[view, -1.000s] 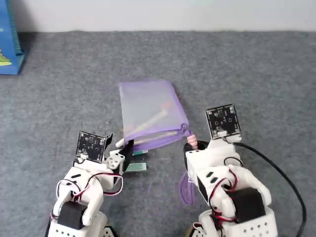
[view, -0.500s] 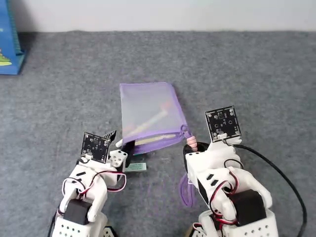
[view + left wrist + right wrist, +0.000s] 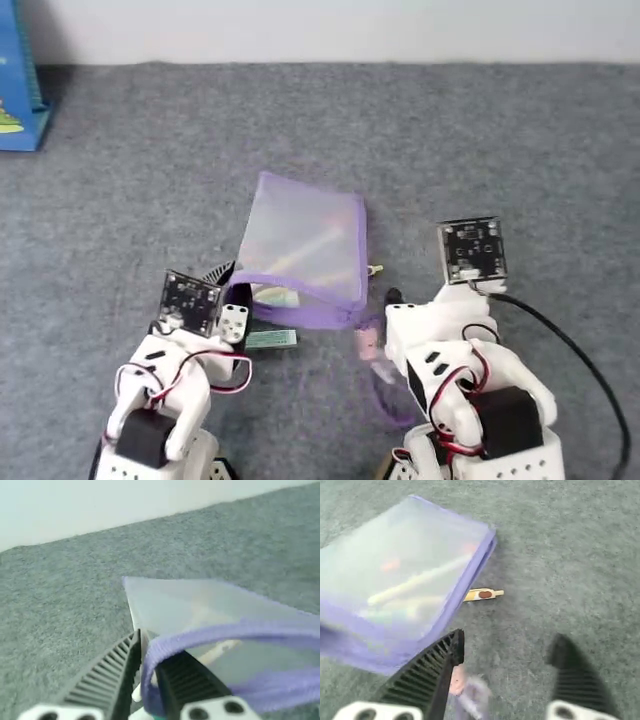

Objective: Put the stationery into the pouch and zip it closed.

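Observation:
A translucent purple pouch [image 3: 305, 245] lies over pens on the grey carpet, its near rim lifted. My left gripper [image 3: 236, 296] is shut on that purple rim [image 3: 190, 639], with the fingers [image 3: 115, 667] pinching the band. My right gripper [image 3: 507, 672] stands open just right of the pouch [image 3: 405, 587], holding nothing. The pink zipper pull [image 3: 367, 341] and the purple strap [image 3: 392, 396] rest on the carpet beside my right gripper [image 3: 392, 300]. A short yellow pen piece [image 3: 484, 594] lies outside by the pouch's corner. A teal item [image 3: 272, 340] sits under the near edge.
A blue box [image 3: 17, 90] stands at the far left by the white wall. Open grey carpet stretches behind and to the right of the pouch.
The pouch has swung and its near rim has lifted with the left gripper. The right gripper has let go of the pink pull and shifted right; pull and strap now lie lower on the carpet.

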### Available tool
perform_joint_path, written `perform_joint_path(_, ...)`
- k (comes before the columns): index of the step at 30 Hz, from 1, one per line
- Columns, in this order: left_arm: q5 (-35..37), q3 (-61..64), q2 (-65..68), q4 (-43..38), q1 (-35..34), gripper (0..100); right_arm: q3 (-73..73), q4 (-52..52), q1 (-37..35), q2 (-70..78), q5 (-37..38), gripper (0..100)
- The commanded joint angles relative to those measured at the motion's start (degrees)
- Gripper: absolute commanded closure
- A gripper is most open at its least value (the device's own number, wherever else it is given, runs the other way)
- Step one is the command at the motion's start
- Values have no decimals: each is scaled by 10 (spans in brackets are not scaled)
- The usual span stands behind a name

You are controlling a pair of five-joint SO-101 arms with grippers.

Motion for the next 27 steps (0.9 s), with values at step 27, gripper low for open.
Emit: perform_joint_path(27, 106, -147, -7, 44, -300, 988, -222, 2, -22, 402, 65, 775)
